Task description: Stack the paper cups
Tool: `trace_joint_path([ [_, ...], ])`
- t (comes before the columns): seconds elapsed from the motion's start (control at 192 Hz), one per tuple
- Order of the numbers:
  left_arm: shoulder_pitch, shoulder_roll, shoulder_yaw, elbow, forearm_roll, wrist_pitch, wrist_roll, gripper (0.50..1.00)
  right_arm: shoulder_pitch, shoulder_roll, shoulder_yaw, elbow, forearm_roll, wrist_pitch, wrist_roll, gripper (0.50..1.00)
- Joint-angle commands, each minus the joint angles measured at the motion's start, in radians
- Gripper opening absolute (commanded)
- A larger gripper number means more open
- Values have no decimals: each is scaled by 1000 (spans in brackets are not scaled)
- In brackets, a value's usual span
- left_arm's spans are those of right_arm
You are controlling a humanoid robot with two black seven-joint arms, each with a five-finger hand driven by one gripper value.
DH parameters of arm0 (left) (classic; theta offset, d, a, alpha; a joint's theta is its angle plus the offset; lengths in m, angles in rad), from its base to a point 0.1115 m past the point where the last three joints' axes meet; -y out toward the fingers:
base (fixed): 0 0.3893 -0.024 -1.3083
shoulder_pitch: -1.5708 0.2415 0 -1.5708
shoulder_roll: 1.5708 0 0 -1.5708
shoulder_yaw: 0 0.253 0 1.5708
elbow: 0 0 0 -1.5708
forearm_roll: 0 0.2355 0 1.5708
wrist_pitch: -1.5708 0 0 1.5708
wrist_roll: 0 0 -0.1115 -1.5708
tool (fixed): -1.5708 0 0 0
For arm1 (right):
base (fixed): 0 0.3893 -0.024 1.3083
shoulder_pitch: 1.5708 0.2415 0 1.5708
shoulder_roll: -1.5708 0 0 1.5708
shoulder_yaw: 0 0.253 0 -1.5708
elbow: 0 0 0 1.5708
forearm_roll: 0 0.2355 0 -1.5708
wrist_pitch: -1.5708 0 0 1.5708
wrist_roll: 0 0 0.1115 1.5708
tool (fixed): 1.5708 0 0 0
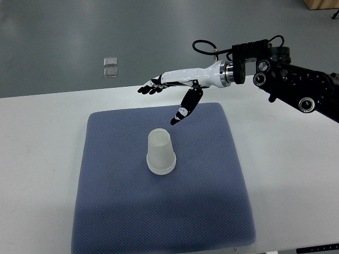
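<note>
My right hand (177, 84) enters from the 3 o'clock edge on a black arm (296, 82) and reaches toward 9 o'clock, held in the air over the far edge of the mat (159, 211). Its white palm faces down; the black-tipped fingers (150, 89) are stretched out and apart, and the thumb (185, 108) hangs down toward 7 o'clock. The hand grips nothing.

The cup (160, 152) stands upside down, rim on the mat, slightly above the mat's centre. It is translucent white; whether it is a single cup or several nested ones cannot be told. It lies at about 7 o'clock from my thumb tip, near it but not touching. No print or label shows on the cup.

The mat is blue-grey, textured, roughly square with rounded corners, and lies flat on the white desk (37, 159). No writing shows on the mat or the desk.

Beyond the desk, at 11 o'clock from the cup and well apart from it, two small clear squares (110, 66) lie on the grey floor (63, 32), one just above the other. A black cable (204, 47) loops above my wrist. No brand mark can be read on the arm.
</note>
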Motion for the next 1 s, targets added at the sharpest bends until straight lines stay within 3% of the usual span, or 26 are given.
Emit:
trace_joint_path([
  [0.0, 0, 0, -1, 0, 0, 0, 0, 1000, -37, -8, 33, -59, 148, -4, -1, 924],
  [0.261, 0, 0, -1, 0, 0, 0, 0, 1000, -104, -51, 33, -181, 578, -10, -21, 924],
  [0.443, 0, 0, 0, 0, 0, 0, 0, 1000, -140, -41, 33, -330, 855, -41, -144, 924],
  [0.647, 0, 0, -1, 0, 0, 0, 0, 1000, -173, -51, 33, -344, 1102, -44, -322, 924],
  [0.996, 0, 0, -1, 0, 0, 0, 0, 1000, -230, -53, 33, -350, 1421, -105, -342, 924],
])
